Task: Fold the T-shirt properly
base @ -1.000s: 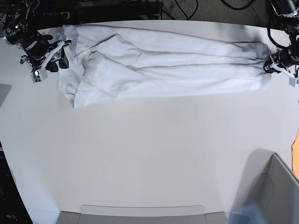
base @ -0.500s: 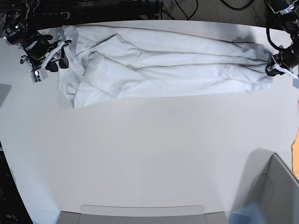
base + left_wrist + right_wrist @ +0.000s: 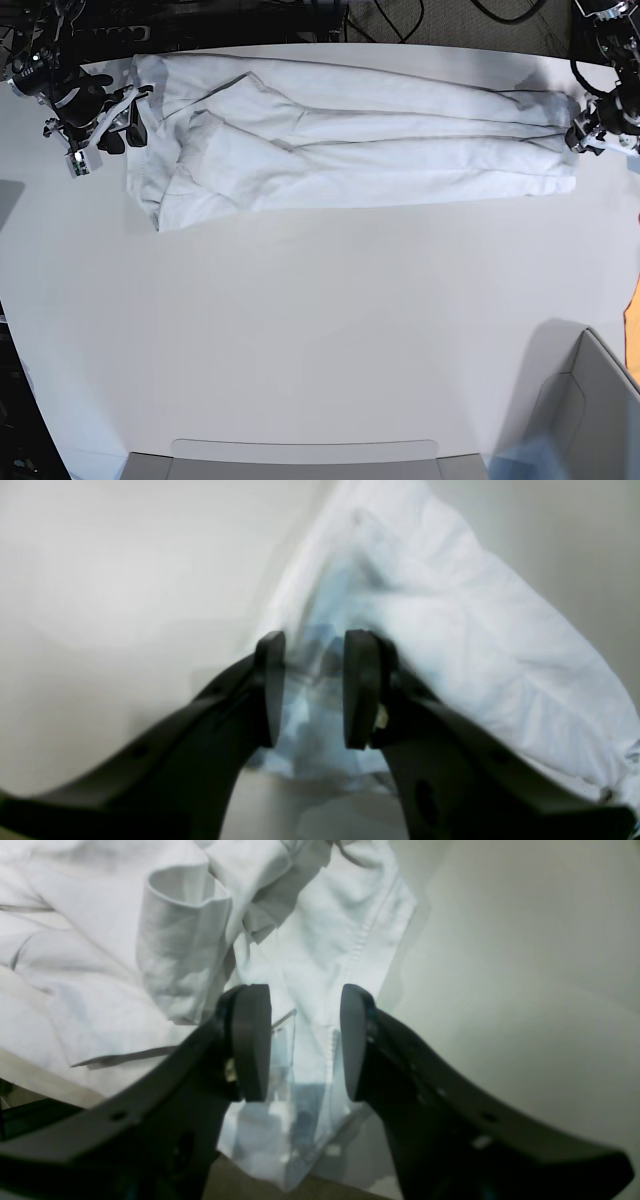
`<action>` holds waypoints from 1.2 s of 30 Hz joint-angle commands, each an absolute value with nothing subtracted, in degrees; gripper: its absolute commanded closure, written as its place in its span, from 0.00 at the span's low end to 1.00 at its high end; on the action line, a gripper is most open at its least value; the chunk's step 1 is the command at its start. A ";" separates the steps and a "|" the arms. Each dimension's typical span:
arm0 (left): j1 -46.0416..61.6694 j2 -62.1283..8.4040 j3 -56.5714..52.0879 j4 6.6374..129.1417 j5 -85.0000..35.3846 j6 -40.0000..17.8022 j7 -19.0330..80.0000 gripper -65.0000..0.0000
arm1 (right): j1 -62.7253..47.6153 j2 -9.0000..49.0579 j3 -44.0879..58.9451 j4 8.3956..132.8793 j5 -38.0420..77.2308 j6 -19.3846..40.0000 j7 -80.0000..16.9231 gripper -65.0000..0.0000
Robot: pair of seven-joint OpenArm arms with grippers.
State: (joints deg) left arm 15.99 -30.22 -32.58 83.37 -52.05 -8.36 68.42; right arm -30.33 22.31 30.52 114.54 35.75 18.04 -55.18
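Lying as a long band across the frame's top, the T-shirt [image 3: 350, 140] is folded lengthwise only, crosswise folds remaining; left gripper [image 3: 312, 690] and right gripper [image 3: 305, 1040] both stand apart, clamping nothing.

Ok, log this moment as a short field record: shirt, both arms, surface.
shirt: T-shirt folded into a long band along the table's far edge
left gripper: jaws apart, straddling the shirt's end
right gripper: jaws apart over a stitched hem
surface: white table
fold state: lengthwise fold done, crosswise fold not yet
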 commanded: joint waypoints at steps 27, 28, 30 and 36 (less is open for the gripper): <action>15.96 -36.35 -27.65 88.31 -52.62 -7.96 65.89 0.68 | -29.41 23.16 30.73 115.38 36.09 18.33 -54.29 0.64; 15.96 -36.53 -27.56 88.84 -52.62 -7.96 65.54 0.68 | -29.41 23.16 30.73 115.38 36.09 18.33 -54.29 0.64; 16.75 -37.49 -27.74 89.19 -52.53 -7.96 64.40 0.68 | -29.41 23.16 30.73 115.38 36.09 18.33 -54.29 0.64; 18.86 -38.90 -27.47 90.51 -47.87 -7.96 61.58 0.68 | -29.41 23.16 30.73 115.38 36.09 18.33 -54.29 0.64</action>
State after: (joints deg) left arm 19.51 -37.41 -27.05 89.43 -47.18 -8.10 62.83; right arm -29.54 22.35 30.46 114.54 35.70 18.02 -55.31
